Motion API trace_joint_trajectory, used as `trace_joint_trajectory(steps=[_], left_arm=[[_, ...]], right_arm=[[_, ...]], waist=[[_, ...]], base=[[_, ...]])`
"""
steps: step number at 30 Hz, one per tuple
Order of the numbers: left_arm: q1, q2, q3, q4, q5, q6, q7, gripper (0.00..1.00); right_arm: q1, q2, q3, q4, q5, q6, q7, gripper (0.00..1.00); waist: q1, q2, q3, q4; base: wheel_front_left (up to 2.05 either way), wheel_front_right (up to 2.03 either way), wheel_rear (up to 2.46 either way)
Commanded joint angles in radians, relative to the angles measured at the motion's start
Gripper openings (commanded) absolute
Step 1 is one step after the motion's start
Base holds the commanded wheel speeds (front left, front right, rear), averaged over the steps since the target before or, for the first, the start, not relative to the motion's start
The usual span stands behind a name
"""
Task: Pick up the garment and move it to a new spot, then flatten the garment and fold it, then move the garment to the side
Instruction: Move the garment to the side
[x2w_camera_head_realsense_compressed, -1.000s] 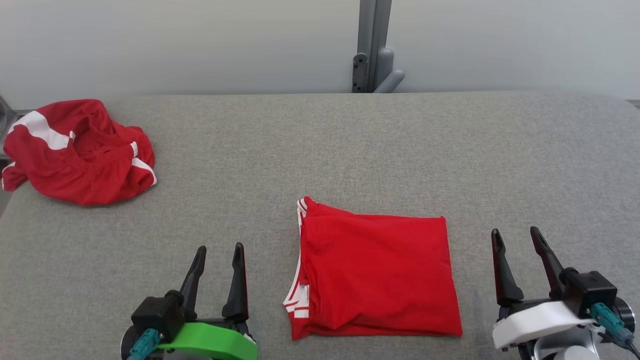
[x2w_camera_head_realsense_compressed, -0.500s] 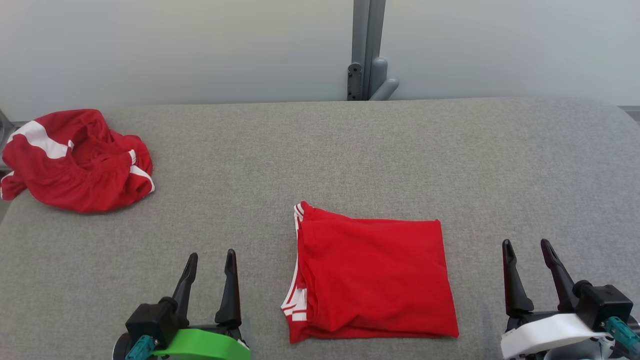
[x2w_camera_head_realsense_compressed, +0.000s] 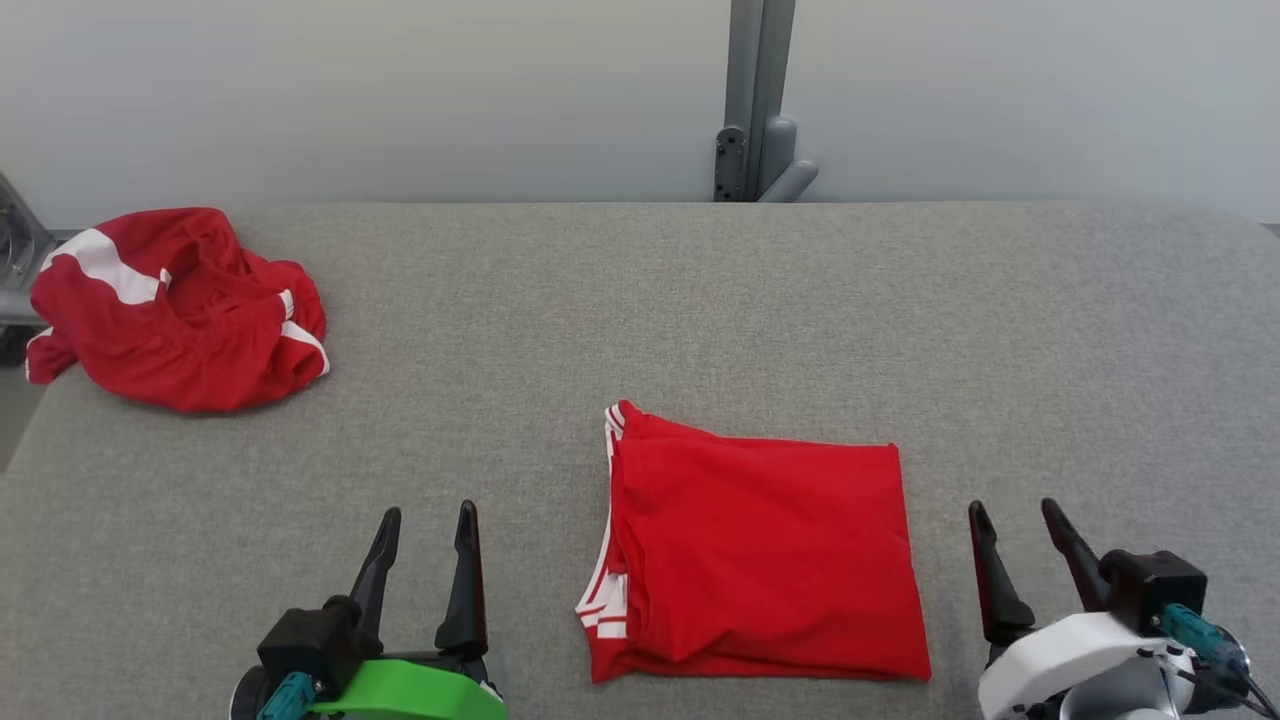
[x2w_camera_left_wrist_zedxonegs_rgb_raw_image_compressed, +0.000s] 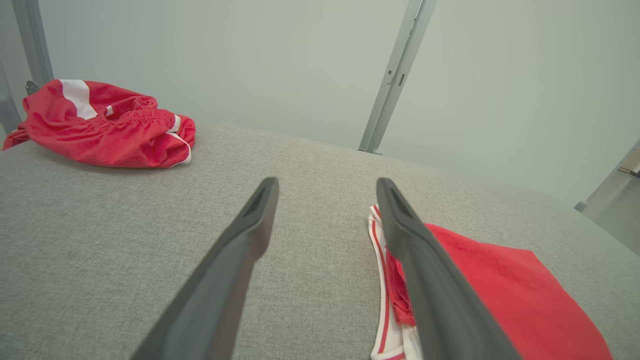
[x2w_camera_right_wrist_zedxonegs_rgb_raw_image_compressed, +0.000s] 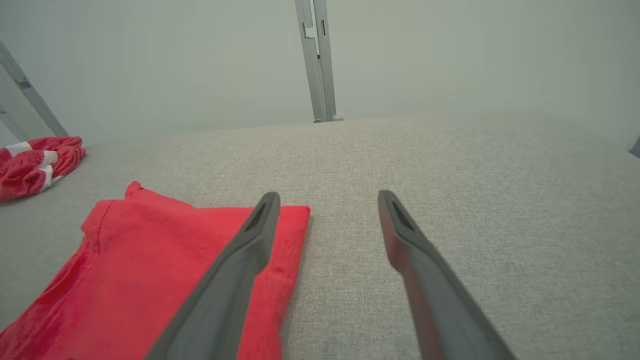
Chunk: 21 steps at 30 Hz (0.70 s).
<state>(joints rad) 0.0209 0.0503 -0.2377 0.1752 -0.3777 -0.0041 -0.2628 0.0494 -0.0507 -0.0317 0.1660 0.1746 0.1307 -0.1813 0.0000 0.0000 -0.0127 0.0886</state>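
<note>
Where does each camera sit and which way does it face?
Head view: on the head, facing down at folded red garment on grey fabric surface; left hand, right hand at bottom.
Left wrist view: on left wrist, along its fingers toward crumpled red garment.
Right wrist view: on right wrist, along its fingers across the surface.
All share both garments.

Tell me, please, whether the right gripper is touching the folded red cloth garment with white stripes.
Apart. The head view shows bare grey fabric surface between the right gripper and the folded red garment.

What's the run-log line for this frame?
left hand: open, empty | right hand: open, empty | folded garment: flat, between hands | crumpled garment: far left
</note>
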Motion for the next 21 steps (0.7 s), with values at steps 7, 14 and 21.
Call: trace_joint_trajectory(steps=[7, 14, 21], left_arm=[[-0.008, 0.001, -0.005, 0.006, -0.007, 0.006, -0.003, 1.0], [-0.018, 0.001, -0.005, 0.011, -0.012, 0.007, -0.003, 1.0], [-0.025, 0.001, -0.004, 0.014, -0.014, 0.006, -0.003, 1.0]], right_arm=[[-0.079, -0.027, 0.044, 0.147, 0.08, 0.0, 0.167, 1.0], [-0.147, -0.064, 0.095, 0.273, 0.239, 0.0, 0.261, 1.0], [-0.211, -0.092, 0.144, 0.368, 0.342, 0.0, 0.309, 1.0]], waist=[[0.0, 0.0, 0.018, 0.047], [0.0, 0.0, 0.046, 0.084], [0.0, 0.0, 0.064, 0.11]], base=[[0.0, 0.0, 0.0], [0.0, 0.0, 0.0], [0.0, 0.0, 0.0]])
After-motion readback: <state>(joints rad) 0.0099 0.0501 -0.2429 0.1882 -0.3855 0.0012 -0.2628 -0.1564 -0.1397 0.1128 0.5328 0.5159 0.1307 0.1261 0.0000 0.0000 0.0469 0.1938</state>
